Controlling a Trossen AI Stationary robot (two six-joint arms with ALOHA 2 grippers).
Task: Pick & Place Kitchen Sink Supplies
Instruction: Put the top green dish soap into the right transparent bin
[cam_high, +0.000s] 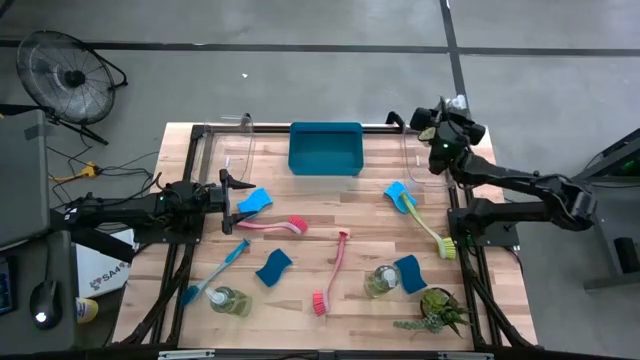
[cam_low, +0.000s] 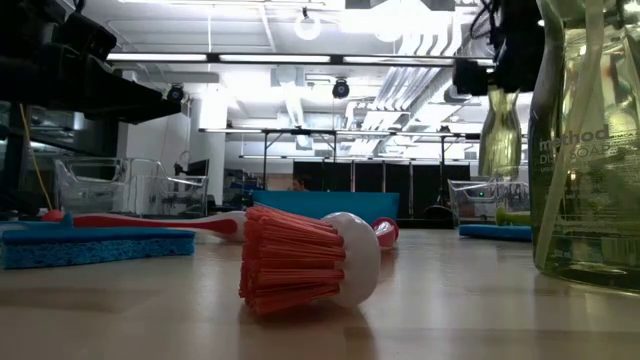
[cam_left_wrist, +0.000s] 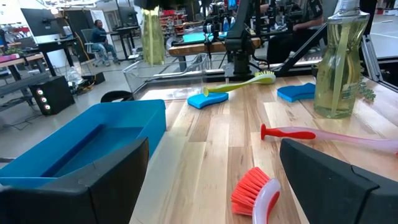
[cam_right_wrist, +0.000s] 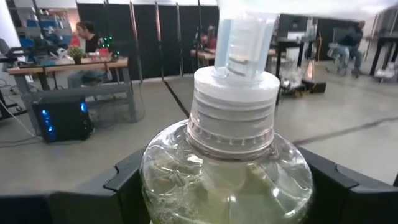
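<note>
While the right gripper (cam_high: 437, 138) sits at the table's far right corner, it's clamped on a clear bottle (cam_right_wrist: 227, 162) of yellow-green liquid, fingers on both sides of the body. The bottle is lifted off the wood, just beside the right clear bin (cam_high: 415, 155).

The left gripper (cam_high: 228, 190) is at the left side, jaws spread wide with nothing between them. It's just beside one blue sponge (cam_high: 255, 201).

Count on the table (cam_high: 330, 215):
- Bottles: 3 total, 1 held and 2 on the wood (second bottle (cam_high: 230, 300), third bottle (cam_high: 382, 280)).
- Sponges: 4. The other three are the middle sponge (cam_high: 273, 266), the right sponge (cam_high: 409, 273) and the far sponge (cam_high: 396, 190).
- Brushes: 4, made up of a pink-red brush (cam_high: 272, 225), a second pink-red brush (cam_high: 332, 275), a blue brush (cam_high: 215, 272) and a yellow-green brush (cam_high: 425, 225).
- Blue tray (cam_high: 325, 150): 1, far centre.
- Plant (cam_high: 435, 312): 1, near right corner.
</note>
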